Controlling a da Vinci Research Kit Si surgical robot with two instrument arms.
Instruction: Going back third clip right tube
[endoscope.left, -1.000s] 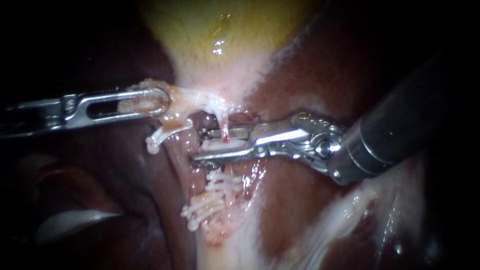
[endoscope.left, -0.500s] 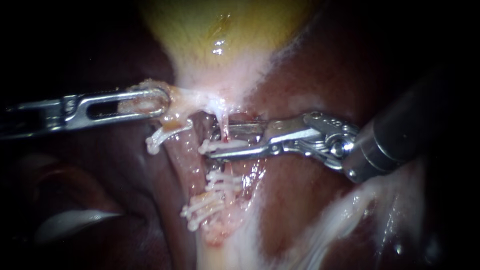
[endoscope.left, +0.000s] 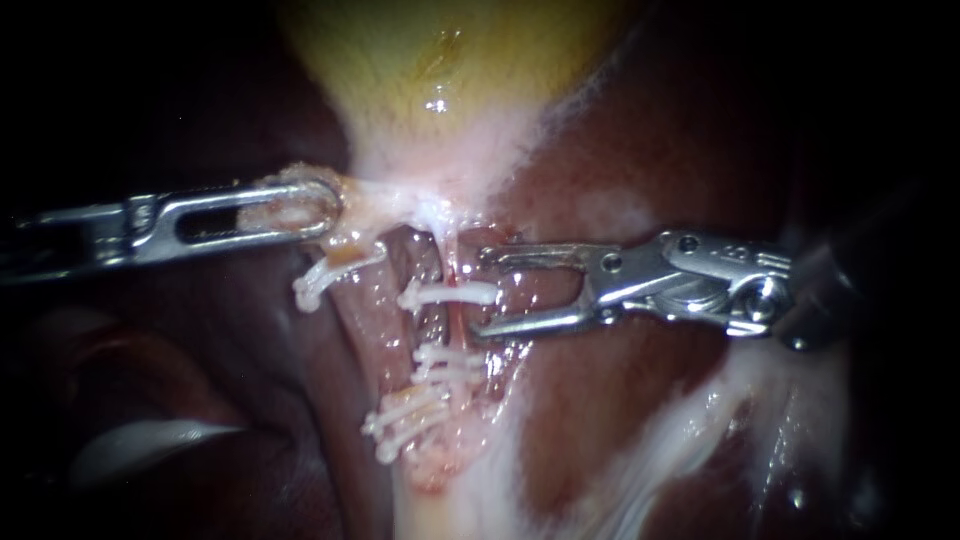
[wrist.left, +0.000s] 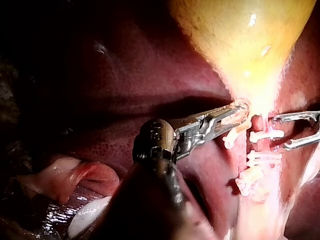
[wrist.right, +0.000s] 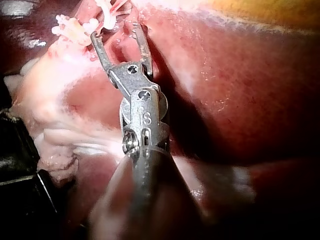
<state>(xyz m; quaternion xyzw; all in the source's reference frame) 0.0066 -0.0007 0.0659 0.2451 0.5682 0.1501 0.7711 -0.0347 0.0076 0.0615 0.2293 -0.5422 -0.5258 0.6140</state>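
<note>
White clip (endoscope.left: 440, 295) sits closed on tissue at right instrument's gaping pincer (endoscope.left: 479, 293) tips.

The gallbladder (endoscope.left: 440, 60) is yellow, going to pale pink-white at its narrow end. The liver (endoscope.left: 650, 150) is dark red-brown with whitish streaks. The clips (endoscope.left: 447, 294) are white. The left instrument (endoscope.left: 325, 205) and the right instrument (endoscope.left: 480, 293) are shiny silver; the tissue (endoscope.left: 283, 212) in the left jaws is pale orange.

Stamped marks on right instrument (wrist.right: 115, 31); nothing else legible.
</note>
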